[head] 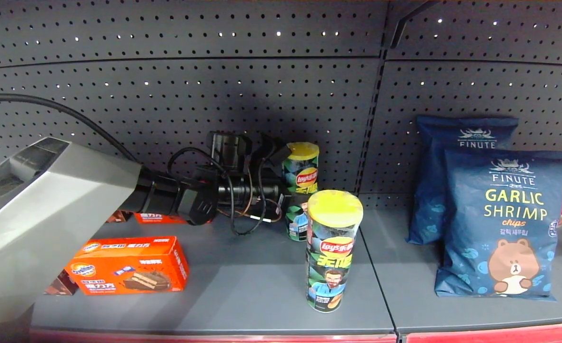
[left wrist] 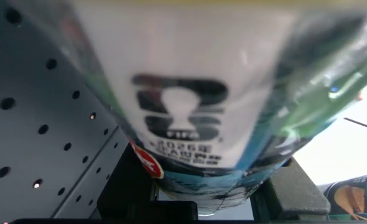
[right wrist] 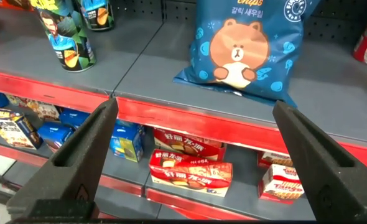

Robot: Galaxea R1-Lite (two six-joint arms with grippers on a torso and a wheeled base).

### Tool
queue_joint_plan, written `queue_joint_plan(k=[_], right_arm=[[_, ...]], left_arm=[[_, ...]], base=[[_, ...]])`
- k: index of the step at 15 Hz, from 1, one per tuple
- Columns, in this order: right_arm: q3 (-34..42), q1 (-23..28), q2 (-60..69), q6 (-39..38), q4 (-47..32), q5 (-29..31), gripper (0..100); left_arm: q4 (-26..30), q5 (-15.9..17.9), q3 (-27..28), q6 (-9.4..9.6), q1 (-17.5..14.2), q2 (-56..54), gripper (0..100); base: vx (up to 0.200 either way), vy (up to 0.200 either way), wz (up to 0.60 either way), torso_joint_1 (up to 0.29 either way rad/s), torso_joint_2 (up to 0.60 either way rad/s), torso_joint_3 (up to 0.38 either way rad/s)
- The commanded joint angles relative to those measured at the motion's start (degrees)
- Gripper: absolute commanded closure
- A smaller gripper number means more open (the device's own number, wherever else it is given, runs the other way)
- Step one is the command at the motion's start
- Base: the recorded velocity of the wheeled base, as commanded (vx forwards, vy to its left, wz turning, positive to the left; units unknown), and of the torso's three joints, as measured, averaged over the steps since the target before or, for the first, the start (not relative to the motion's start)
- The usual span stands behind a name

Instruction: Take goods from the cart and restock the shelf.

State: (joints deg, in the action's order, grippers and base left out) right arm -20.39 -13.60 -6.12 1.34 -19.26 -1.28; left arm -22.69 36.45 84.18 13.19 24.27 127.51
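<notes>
Left gripper point(head: 281, 177): closed on the rear chip can point(head: 302, 166), one finger on each side. In the left wrist view the can's label point(left wrist: 183, 93) sits pressed between the dark fingers point(left wrist: 124, 190). This can stands upright at the back of the shelf point(head: 243, 286), close to the pegboard panel point(head: 166, 95).

Front chip can point(head: 333, 250): upright near the shelf's front edge, apart from the rear can.

Orange wafer box point(head: 128, 267): lying flat to the left, under the arm.

Two garlic shrimp chips bags point(head: 500, 224): upright on the right, one behind the other.

Right gripper point(right wrist: 196, 168): wide open, holding nothing, in front of the shelf's red edge point(right wrist: 190, 115).
</notes>
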Motion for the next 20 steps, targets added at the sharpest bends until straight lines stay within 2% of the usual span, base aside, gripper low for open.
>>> queue_joint_plan(k=[1, 4, 5, 10, 12, 15, 17, 19, 20], right_arm=[[0.09, -0.02, -0.21, -0.02, 0.01, -0.04, 0], [0.09, -0.02, -0.21, -1.08, 0.01, -0.04, 0], [0.09, -0.02, -0.12, -1.25, 0.01, -0.04, 0], [0.27, -0.72, -0.21, -1.34, 0.01, -0.21, 0], [-0.87, -1.16, -2.05, -1.25, 0.54, -1.53, 0], [-4.04, -1.34, -8.47, -1.25, 1.33, -4.17, 0], [-5.71, -1.34, -15.94, -0.99, 7.13, -6.81, 0], [-8.52, -1.34, -24.55, -0.99, 11.88, -7.86, 0], [-11.42, -1.6, -28.95, -0.73, 11.88, -8.12, 0]], left_arm=[[-0.08, -0.06, 0.02, 0.08, -0.01, 0.46, 100], [-0.08, -0.15, 0.02, 0.08, 0.16, 0.72, 100], [-0.08, -0.15, 0.02, 0.08, 0.16, 0.81, 0], [-0.69, -1.21, -1.12, 0.08, 0.43, 0.54, 0], [-0.6, -1.56, -3.14, 0.08, 0.34, -2.09, 0], [-1.13, -1.73, -8.94, 0.17, 0.07, -7.63, 0], [-3.15, -3.05, -15.71, 0.61, -1.24, -12.9, 0], [-3.33, -3.23, -19.49, 0.61, -2.56, -17.65, 0], [-3.24, -3.49, -21.51, 0.52, -3.27, -20.64, 0]], base=[[0.0, 0.0, 0.0, 0.0, 0.0, 0.0], [0.0, 0.0, 0.0, 0.0, 0.0, 0.0], [0.0, 0.0, 0.0, 0.0, 0.0, 0.0], [0.0, 0.0, 0.0, 0.0, 0.0, 0.0], [0.0, 0.0, 0.0, 0.0, 0.0, 0.0], [0.0, 0.0, 0.0, 0.0, 0.0, 0.0], [0.0, 0.0, 0.0, 0.0, 0.0, 0.0], [0.0, 0.0, 0.0, 0.0, 0.0, 0.0], [0.0, 0.0, 0.0, 0.0, 0.0, 0.0]])
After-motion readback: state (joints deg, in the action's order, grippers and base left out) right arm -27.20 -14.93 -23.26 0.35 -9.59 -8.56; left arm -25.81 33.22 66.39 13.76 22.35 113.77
